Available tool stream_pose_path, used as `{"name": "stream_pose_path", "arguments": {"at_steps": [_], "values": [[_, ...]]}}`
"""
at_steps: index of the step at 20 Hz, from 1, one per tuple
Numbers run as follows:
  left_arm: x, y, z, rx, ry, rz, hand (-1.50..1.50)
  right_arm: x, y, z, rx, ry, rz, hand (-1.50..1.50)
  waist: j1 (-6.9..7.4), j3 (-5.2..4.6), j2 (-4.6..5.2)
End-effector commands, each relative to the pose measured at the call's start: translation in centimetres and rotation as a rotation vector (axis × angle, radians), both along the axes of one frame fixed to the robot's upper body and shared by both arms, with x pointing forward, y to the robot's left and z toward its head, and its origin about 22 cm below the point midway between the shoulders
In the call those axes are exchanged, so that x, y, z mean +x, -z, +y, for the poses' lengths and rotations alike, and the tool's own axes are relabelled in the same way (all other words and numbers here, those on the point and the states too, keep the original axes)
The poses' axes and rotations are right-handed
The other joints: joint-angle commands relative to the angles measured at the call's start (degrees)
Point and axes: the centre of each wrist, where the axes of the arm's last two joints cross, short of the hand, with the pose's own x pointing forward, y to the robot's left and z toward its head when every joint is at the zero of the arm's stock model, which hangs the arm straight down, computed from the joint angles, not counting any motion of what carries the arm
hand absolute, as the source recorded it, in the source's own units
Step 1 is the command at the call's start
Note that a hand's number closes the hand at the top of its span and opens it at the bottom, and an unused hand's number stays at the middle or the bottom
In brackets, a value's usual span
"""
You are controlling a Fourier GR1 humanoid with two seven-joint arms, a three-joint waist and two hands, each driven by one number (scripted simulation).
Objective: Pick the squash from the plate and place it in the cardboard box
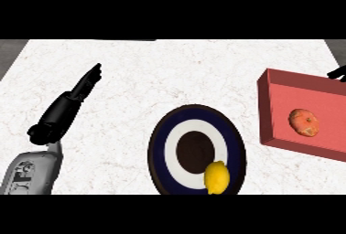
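Knobbly orange squash (304, 122) inside red box (277, 109); left hand (84, 84) straight-fingered; right hand's (337, 73) fingers unclear.

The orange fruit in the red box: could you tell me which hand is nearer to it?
Right. The right hand shows above the orange fruit past the box; the left hand is across the counter.

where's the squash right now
In the head view the squash lies inside the red box at the right side, right of the plate; the yellow lemon sits on the plate's lower rim.
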Motion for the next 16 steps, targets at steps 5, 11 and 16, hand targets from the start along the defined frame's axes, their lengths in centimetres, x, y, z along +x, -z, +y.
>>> {"name": "stream_pose_path", "arguments": {"at_steps": [5,11,16], "values": [[-0.3,0.7,-0.1,-0.014,-0.022,0.017,0.0,1.4,4.1,-0.5,0.769,-0.071,0.033,-1.5,-0.84,0.14,-0.2],[-0.8,1.0,-0.5,0.003,-0.005,0.013,0.0,1.6,3.6,-3.8,1.075,0.175,0.14,-1.5,-0.24,-0.03,-0.07],[-0.4,-0.7,-0.6,-0.004,0.017,-0.004,0.0,0.9,-0.2,-7.2,1.197,0.255,0.124,-1.5,0.66,0.1,0.2]]}}
